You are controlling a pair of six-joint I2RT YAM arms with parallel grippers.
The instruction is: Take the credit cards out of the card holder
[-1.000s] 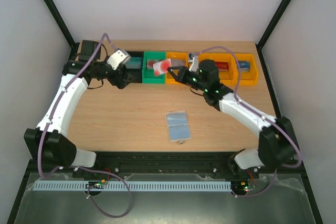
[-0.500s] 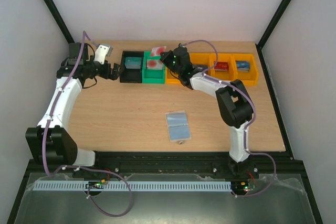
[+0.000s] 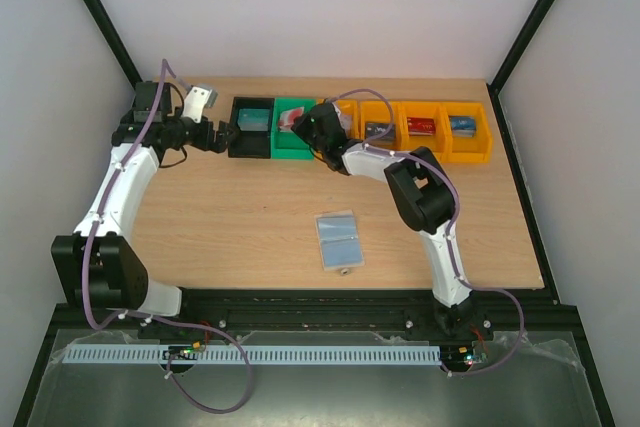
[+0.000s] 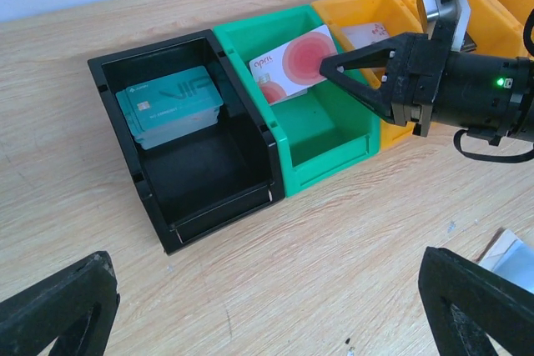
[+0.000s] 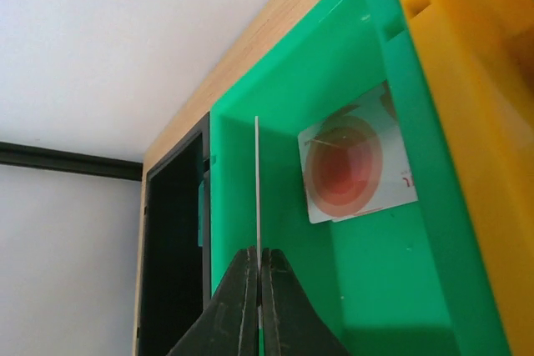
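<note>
The right fingers [image 4: 375,52] pinch a card [image 4: 292,62] over the green bin [image 4: 334,156], left fingers [image 4: 58,306] spread. Dropped askew, it could miss.

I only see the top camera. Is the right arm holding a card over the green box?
Observer: Yes. On the right wrist camera the right gripper is shut on a thin card, seen edge-on, over the green bin.
Operator: Is anything else in that box?
Observer: A white card with red circles sits inside it.
Operator: And the black box?
Observer: A teal card lies at the back of the black bin.
</note>
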